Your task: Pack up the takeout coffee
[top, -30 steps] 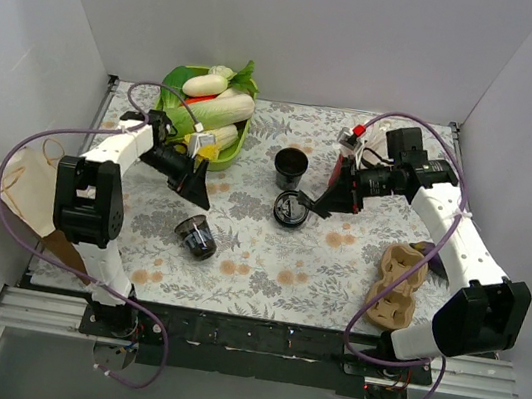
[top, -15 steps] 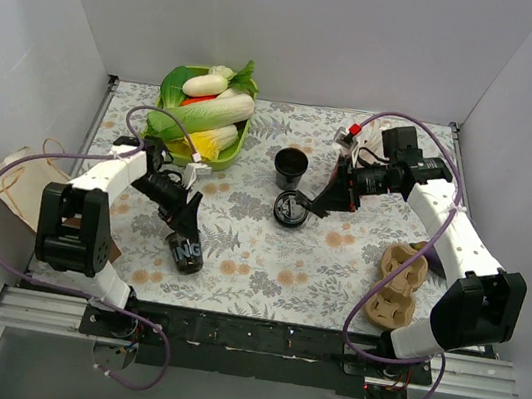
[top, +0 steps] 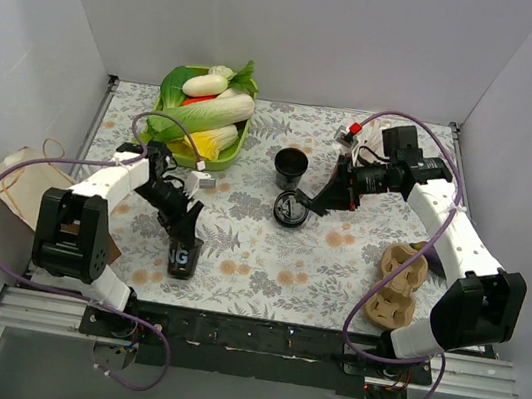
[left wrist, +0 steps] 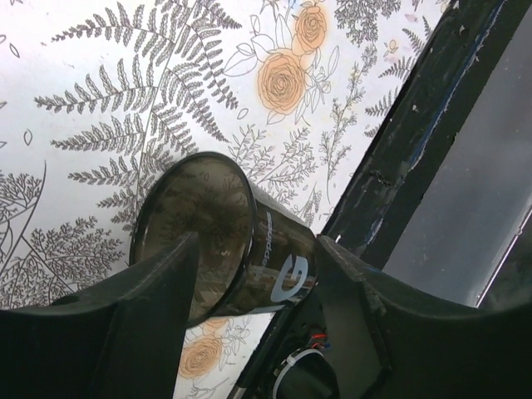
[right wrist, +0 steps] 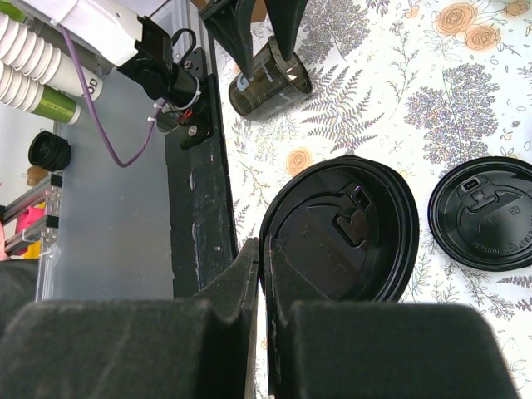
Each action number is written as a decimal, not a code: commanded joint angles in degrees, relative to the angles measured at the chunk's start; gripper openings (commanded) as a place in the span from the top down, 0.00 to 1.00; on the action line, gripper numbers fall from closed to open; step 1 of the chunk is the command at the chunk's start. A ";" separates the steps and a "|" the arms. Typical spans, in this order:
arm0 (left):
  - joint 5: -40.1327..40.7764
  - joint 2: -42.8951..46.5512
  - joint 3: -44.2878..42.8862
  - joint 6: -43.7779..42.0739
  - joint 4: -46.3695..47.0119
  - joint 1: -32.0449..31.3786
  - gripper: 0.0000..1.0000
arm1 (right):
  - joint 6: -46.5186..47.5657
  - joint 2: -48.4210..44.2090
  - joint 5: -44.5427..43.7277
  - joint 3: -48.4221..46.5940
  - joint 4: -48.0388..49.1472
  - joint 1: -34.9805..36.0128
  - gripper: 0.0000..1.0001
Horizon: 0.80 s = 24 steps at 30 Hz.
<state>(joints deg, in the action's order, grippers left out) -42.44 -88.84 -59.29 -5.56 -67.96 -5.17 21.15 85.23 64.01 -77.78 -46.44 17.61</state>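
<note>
A dark takeout coffee cup (left wrist: 241, 241) with white lettering and no lid lies tilted near the table's front edge (top: 181, 257). My left gripper (left wrist: 258, 241) is open, its fingers at the cup near its mouth. A second black cup (top: 290, 168) stands upright and lidless mid-table. My right gripper (right wrist: 264, 249) is shut on the rim of a round black sip lid (right wrist: 341, 233), held on edge well above the cloth (top: 293, 209). Another black lid (right wrist: 486, 212) lies flat beside it.
A tan pulp cup carrier (top: 398, 281) lies at the right, near the right arm. A green tray (top: 239, 145) of vegetables sits at the back left. A red cup of white sticks (top: 354, 136) stands behind the right gripper. The black front rail (left wrist: 416, 141) runs close to the tilted cup.
My left gripper has moved toward the near edge and narrowed around the lettered cup, which shifted a little the same way. The right gripper and its lid have barely moved.
</note>
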 commanded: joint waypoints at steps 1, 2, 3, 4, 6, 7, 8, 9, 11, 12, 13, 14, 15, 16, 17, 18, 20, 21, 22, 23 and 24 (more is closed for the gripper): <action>-0.10 -1.33 0.05 -2.17 2.49 -0.81 0.49 | -0.23 -0.68 -0.02 0.70 1.00 -0.20 0.95; -0.36 -1.69 -0.13 -3.13 2.14 -0.81 0.53 | -0.23 -0.94 -0.20 1.22 0.91 -0.20 0.95; -0.72 -2.12 -0.39 -3.83 0.92 -0.89 0.59 | -0.23 -1.21 -0.37 1.49 0.91 -0.20 0.95; -0.98 -2.30 -0.83 -4.54 0.12 -0.90 0.64 | -0.14 -1.47 -0.55 1.66 0.91 -0.20 0.95; -1.42 -2.48 -1.18 -6.65 -2.68 -0.90 0.84 | 0.04 -2.00 -0.99 2.54 0.91 -0.20 0.95; -2.03 -2.48 -1.62 -7.35 -3.74 -0.90 0.92 | 0.04 -2.35 -1.08 2.80 0.99 -0.29 0.95; -2.73 -2.74 -2.06 -7.88 -5.06 -0.90 1.00 | 0.04 -2.44 -1.08 2.98 1.00 -0.29 0.95; -3.44 -3.18 -2.67 -8.32 -7.94 -0.98 1.00 | 0.04 -2.61 -1.34 3.24 1.08 -0.29 0.95; -7.21 -4.15 -6.34 -7.89 -10.60 -1.25 1.00 | 0.21 -2.79 -1.69 3.16 0.73 -0.29 0.95; -8.70 -3.98 -8.19 -5.54 -10.96 -1.25 1.00 | 0.38 -2.79 -2.82 2.98 0.73 -0.38 0.95; -10.11 -3.37 -9.95 -4.73 -10.79 -1.33 1.00 | 0.39 -3.05 -4.05 2.46 0.73 -0.29 0.96; -12.56 -1.01 -13.19 -2.81 -9.57 -1.60 1.00 | -0.14 -3.14 -5.63 2.11 0.99 -0.47 0.97; -13.11 1.01 -14.27 0.35 -3.03 -2.56 1.00 | -0.75 -3.32 -9.13 1.67 2.21 -0.55 0.97; -13.37 3.12 -14.45 7.86 1.91 -3.00 1.00 | -3.71 -3.75 -10.21 0.97 3.27 -0.82 0.97; -13.03 8.45 -13.93 12.20 7.53 -3.53 1.00 | -5.92 -3.84 -10.04 0.96 4.67 -1.95 0.97; -12.33 11.03 -11.14 15.55 19.24 -4.92 1.00 | -8.29 -4.11 -9.17 0.96 8.69 -2.48 0.97; -9.52 16.99 -7.00 20.84 28.81 -7.12 1.00 | -15.42 -3.32 -7.33 0.44 11.70 -3.10 0.97; -6.55 17.90 -3.33 21.55 35.29 -9.48 1.00 | -16.56 -2.71 -4.27 -0.09 12.76 -3.10 0.97; -5.30 18.43 -2.07 21.04 36.75 -10.55 1.00 | -17.19 -1.74 -3.11 -0.35 13.29 -3.02 0.97; -3.98 18.61 -1.10 19.55 37.55 -11.61 1.00 | -17.89 -1.47 -2.49 -0.70 13.39 -3.10 0.97; -2.23 18.26 -0.22 18.58 38.08 -13.36 1.00 | -17.29 -1.30 -2.14 -1.14 13.04 -3.10 0.98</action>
<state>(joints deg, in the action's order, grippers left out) -49.30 -71.46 -64.20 9.23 -44.38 -14.06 9.96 83.44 57.65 -75.37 -38.61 14.66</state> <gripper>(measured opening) 0.040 0.073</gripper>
